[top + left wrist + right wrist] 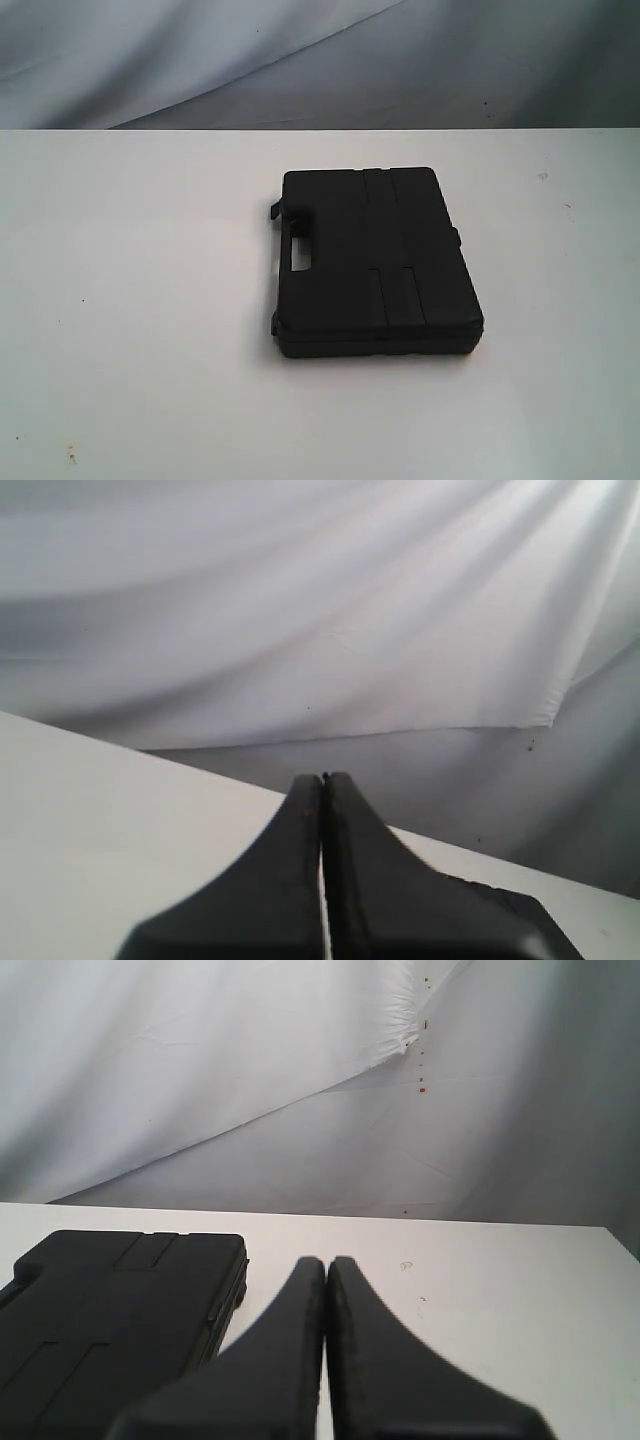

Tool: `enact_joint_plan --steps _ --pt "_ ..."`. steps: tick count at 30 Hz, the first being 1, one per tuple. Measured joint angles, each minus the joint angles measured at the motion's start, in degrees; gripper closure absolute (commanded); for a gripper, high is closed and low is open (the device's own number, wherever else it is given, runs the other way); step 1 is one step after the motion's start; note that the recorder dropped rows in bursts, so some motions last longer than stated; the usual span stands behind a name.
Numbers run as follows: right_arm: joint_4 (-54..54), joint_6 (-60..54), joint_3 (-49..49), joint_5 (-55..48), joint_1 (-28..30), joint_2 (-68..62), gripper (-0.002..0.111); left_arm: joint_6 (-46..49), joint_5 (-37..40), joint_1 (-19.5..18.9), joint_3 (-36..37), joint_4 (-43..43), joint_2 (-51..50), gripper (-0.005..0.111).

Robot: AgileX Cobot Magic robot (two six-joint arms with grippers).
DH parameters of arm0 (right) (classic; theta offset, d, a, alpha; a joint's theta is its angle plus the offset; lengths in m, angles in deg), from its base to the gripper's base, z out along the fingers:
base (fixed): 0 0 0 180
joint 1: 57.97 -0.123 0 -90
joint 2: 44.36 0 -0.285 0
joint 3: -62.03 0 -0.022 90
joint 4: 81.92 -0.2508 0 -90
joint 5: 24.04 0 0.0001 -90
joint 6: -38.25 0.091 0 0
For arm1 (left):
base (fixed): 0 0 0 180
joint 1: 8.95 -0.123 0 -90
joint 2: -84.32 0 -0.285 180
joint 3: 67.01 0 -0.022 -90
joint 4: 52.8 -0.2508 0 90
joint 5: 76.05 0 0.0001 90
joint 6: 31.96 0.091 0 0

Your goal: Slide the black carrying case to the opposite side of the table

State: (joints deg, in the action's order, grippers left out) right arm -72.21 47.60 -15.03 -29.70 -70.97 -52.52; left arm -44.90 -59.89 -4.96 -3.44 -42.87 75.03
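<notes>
The black carrying case [375,262] lies flat on the white table [130,300], slightly right of centre, its handle cut-out facing left. Neither arm shows in the exterior view. In the right wrist view the case [110,1320] sits just beside my right gripper [326,1263], whose fingers are pressed together with nothing between them. My left gripper [322,779] is shut too, empty, and held over bare tabletop [120,820]. A dark corner of the case [525,910] peeks out behind one left finger.
A wrinkled grey-white cloth backdrop [300,60] hangs behind the table's far edge. A few small specks mark the tabletop [70,455]. The table's far edge [480,1224] runs close behind the case.
</notes>
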Motion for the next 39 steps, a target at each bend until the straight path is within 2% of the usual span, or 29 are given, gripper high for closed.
enact_joint_plan --steps 10,17,19,27,31,39 --pt "0.0 0.0 0.0 0.0 0.0 0.0 0.108 7.01 9.09 0.0 -8.39 1.4 -14.31 0.107" --pt "0.0 0.0 0.0 0.0 0.0 0.0 0.108 24.41 12.98 0.0 -12.33 18.28 -25.01 0.107" --pt "0.0 0.0 0.0 0.0 0.0 0.0 0.108 27.71 14.49 0.0 -13.28 20.7 -27.98 0.107" --pt "0.0 0.0 0.0 0.0 0.0 0.0 0.108 28.85 18.49 0.59 -18.68 19.89 -38.57 0.107" --pt "0.0 0.0 0.0 0.0 0.0 0.0 0.108 22.05 18.49 5.13 -21.29 12.38 -42.49 0.107" --pt "0.0 0.0 0.0 0.0 0.0 0.0 0.108 3.7 16.2 21.36 -27.22 -2.68 -55.5 0.107"
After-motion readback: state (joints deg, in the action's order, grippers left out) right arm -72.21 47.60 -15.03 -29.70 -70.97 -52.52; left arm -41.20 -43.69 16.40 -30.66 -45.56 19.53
